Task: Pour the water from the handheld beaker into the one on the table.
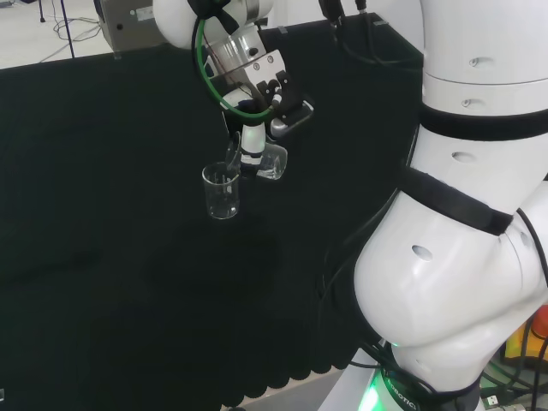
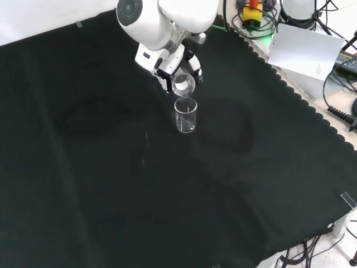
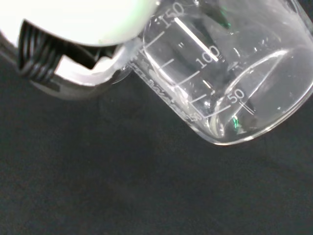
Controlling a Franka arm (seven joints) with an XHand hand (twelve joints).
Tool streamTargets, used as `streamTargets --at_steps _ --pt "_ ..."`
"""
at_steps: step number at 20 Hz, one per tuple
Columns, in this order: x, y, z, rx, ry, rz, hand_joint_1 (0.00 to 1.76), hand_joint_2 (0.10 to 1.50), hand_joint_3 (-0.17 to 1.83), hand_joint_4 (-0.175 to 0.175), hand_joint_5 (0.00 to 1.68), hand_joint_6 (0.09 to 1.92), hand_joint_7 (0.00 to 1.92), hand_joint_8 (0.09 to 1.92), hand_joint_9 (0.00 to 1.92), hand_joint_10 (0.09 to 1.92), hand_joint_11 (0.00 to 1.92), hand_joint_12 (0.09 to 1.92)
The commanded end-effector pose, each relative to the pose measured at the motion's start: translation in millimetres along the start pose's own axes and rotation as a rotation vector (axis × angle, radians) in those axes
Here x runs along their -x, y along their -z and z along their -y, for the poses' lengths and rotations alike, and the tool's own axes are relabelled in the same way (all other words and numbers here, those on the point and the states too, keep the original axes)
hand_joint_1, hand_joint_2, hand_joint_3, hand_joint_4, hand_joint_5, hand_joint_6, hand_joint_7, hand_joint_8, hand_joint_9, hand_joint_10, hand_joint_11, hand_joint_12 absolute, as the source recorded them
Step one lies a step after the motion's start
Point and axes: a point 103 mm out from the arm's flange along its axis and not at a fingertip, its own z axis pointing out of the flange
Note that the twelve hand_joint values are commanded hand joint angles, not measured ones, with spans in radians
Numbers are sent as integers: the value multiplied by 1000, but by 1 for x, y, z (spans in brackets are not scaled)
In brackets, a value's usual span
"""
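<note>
Two beakers: both of clear glass, one held in the air and one standing on the black cloth.
Hand: fingers curled round the handheld beaker, gripping it at the side; in the front view the hand comes in from the top, below the white arm link.
Handheld beaker, attitude: tipped well over toward the standing beaker, its mouth facing the front camera as a round opening.
Handheld beaker, position: just above and beside the rim of the standing beaker; in the head view its lip lies at the right of that rim, in the front view directly above the other beaker. Whether the two rims touch cannot be told.
Handheld beaker, wrist view: wall with printed graduation marks seen close, lying aslant against the cloth; a white part of the hand lies beside it.
Standing beaker: upright, near the middle of the cloth, close to the handheld beaker.
Water: contents of neither vessel can be made out with certainty.
Arm: large white links at the right of the head view.
</note>
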Motion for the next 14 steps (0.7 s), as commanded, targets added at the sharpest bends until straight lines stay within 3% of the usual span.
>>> streamTargets --at_steps 1,14 --pt "-3 2 0 -19 -9 36 1319 711 455 -175 1440 251 1581 87 1638 87 1318 732" --pt "-11 7 0 -48 -31 112 1318 718 444 -175 1431 267 1579 87 1637 87 1320 727"
